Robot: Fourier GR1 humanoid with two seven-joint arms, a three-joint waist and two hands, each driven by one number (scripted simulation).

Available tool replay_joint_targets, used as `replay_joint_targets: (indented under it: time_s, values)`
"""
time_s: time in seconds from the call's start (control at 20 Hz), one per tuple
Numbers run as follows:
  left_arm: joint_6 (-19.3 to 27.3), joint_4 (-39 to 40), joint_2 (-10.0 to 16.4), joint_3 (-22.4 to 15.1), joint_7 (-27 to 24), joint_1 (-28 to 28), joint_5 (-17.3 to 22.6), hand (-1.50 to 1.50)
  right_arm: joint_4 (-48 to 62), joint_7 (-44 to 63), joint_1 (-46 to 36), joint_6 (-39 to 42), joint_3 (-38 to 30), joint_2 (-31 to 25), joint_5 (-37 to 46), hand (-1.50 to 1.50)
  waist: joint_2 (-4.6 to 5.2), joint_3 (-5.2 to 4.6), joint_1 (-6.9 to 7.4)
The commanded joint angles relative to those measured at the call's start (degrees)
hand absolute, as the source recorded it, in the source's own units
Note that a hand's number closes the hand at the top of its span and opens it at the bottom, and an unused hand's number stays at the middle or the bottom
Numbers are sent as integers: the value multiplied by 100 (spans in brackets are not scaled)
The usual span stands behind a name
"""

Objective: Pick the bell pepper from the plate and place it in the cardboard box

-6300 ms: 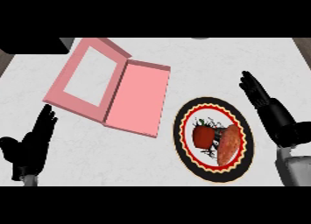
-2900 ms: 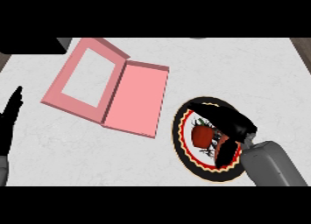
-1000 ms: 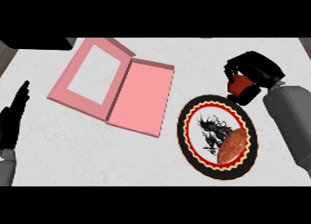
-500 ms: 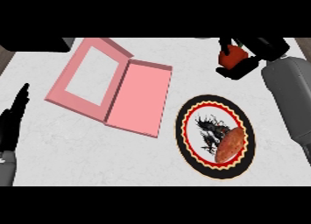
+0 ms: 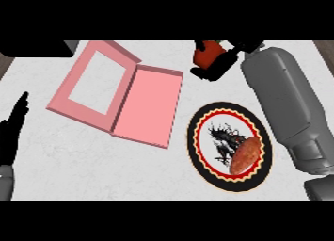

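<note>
While my right hand (image 5: 221,63) curled round the pepper (image 5: 207,52), beyond the plate (image 5: 194,136) and right of the box (image 5: 150,106), I judged it might fall short or clip the box's wall if let go early; my left hand (image 5: 10,136) rested open at the left edge.

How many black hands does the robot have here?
2. The left hand rests open at the view's left edge. The right hand is at the top, curled round the red pepper. None seems hidden.
</note>
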Motion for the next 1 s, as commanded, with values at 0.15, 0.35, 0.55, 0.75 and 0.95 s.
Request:
replay_joint_targets:
  time_s: [0.15, 0.35, 0.55, 0.75, 0.95]
  values:
    - [55, -17, -81, -9, -65, 72, -63, 0, 41, 1325, -658, 257, -124, 986, -295, 150, 4, -1, 2]
    - [-162, 161, 126, 127, 12, -141, 44, 0, 646, 1600, -814, -86, 213, 1117, -710, 150, 32, -2, 97]
    - [-43, 228, -112, -100, -219, -195, -98, 0, 1513, 1773, -1568, -444, 384, 1125, -1198, 150, 90, -8, 269]
    - [-250, 244, 34, -85, -67, -476, -37, 0, 1870, 1819, -1520, -984, 1286, 1129, -1810, 150, 98, -10, 423]
    - [-167, 52, -93, -250, 38, -462, -168, 0, 2200, 1970, -1547, -1457, 1793, 1130, -1778, 150, 124, -11, 578]
